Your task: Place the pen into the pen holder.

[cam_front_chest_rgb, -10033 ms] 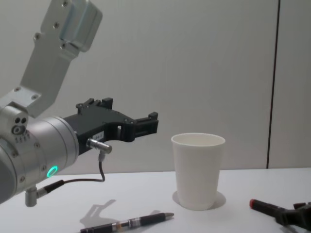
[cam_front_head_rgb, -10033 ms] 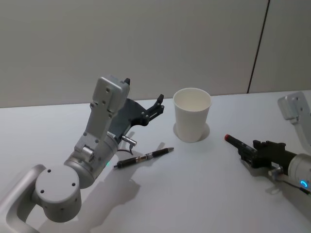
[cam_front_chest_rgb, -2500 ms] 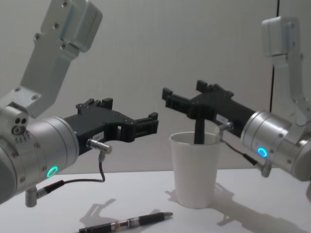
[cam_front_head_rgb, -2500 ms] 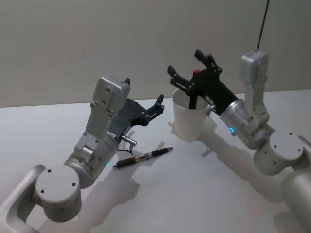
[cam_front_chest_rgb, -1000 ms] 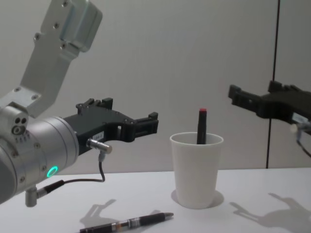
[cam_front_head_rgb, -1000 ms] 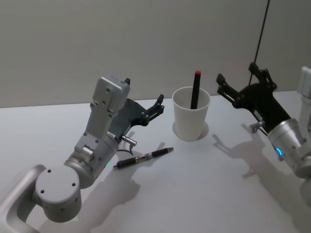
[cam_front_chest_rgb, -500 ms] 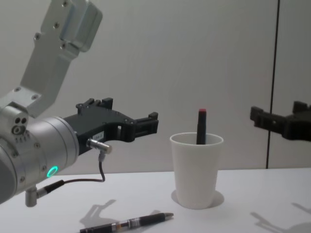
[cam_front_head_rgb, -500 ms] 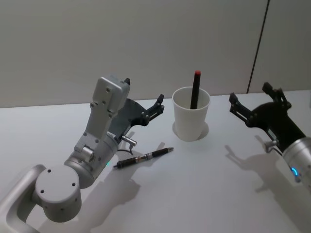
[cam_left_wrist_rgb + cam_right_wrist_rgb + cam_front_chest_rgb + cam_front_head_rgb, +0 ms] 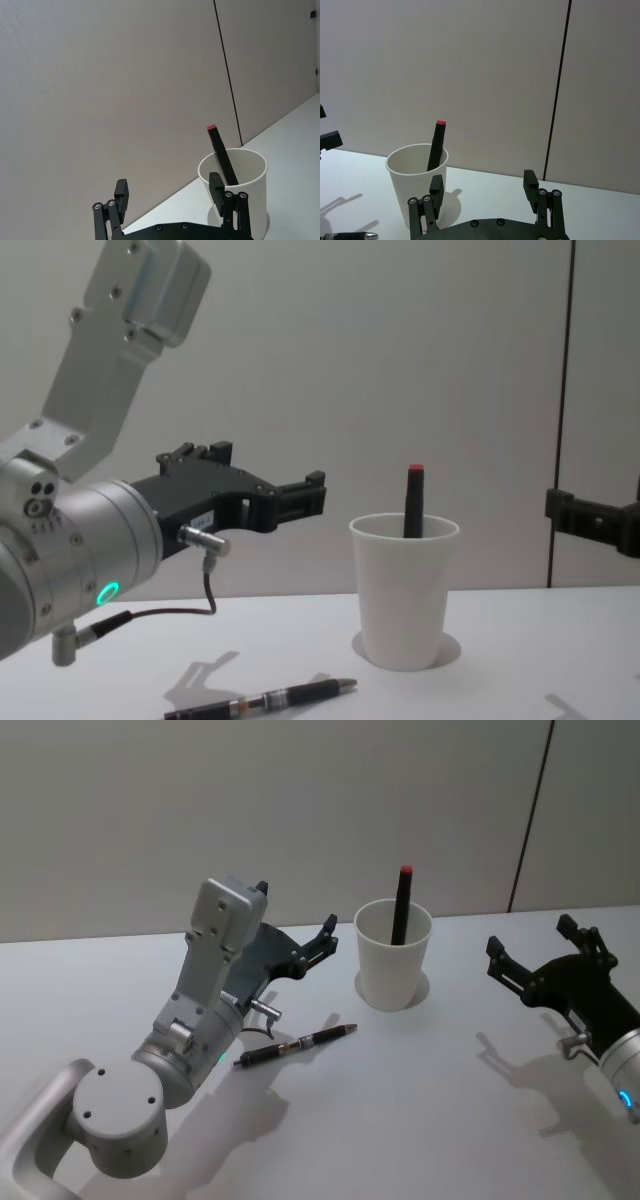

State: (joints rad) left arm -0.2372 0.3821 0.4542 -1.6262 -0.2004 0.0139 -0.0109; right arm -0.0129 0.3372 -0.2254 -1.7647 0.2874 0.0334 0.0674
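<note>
At the centre-left of your head view, the left gripper (image 9: 318, 946) is hovering above the table (image 9: 400, 1120), fingers spread wide and gripping nothing. Just below it, a black pen (image 9: 296, 1045) is lying flat on the table. Right of centre, the pen holder (image 9: 393, 970) is standing upright with a red-capped pen (image 9: 401, 910) leaning inside it. At the right edge, the right gripper (image 9: 535, 948) is hanging wide open and empty, apart from the pen holder.

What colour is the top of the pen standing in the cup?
Red, on a black pen; head view shows it best.
</note>
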